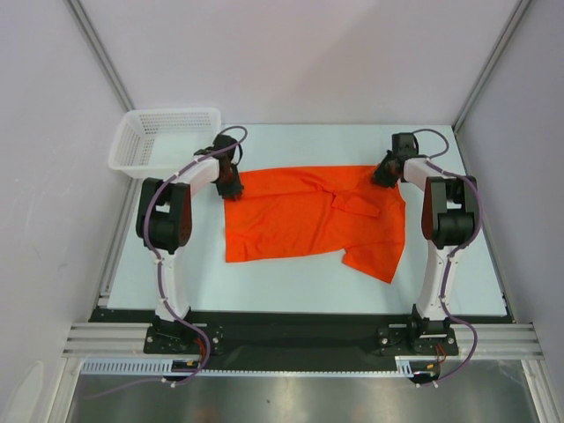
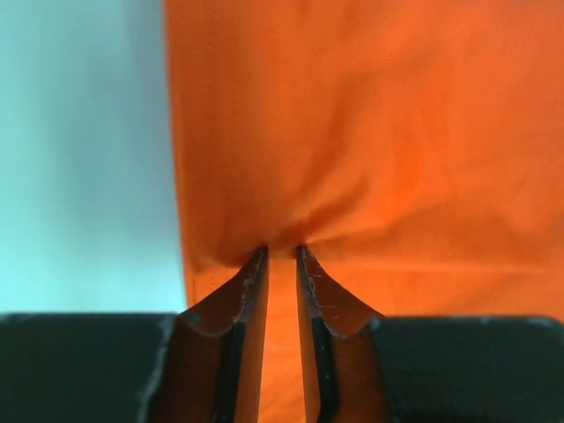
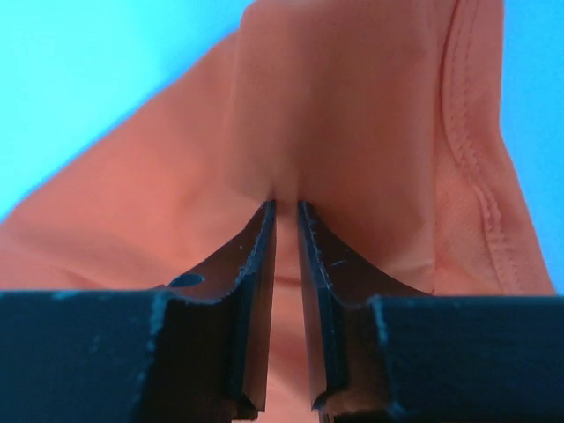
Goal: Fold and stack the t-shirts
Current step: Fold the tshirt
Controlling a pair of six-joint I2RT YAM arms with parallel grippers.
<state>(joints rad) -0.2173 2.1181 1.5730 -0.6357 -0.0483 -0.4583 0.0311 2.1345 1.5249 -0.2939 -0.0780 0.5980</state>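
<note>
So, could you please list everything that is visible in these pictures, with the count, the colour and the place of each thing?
t-shirt: one, bright orange-red, lying on the table between the two arms, not yet folded neatly.
basket: one, white mesh, at the far left corner of the table, nothing visible inside.
table: one, pale top, under the t-shirt.
left arm: one, black and white, base at the near edge on the left.
right arm: one, black and white, base at the near edge on the right.
left gripper: one, dark fingers, slightly open over the t-shirt's far left corner.
right gripper: one, dark fingers, slightly open over the t-shirt's far right corner.
</note>
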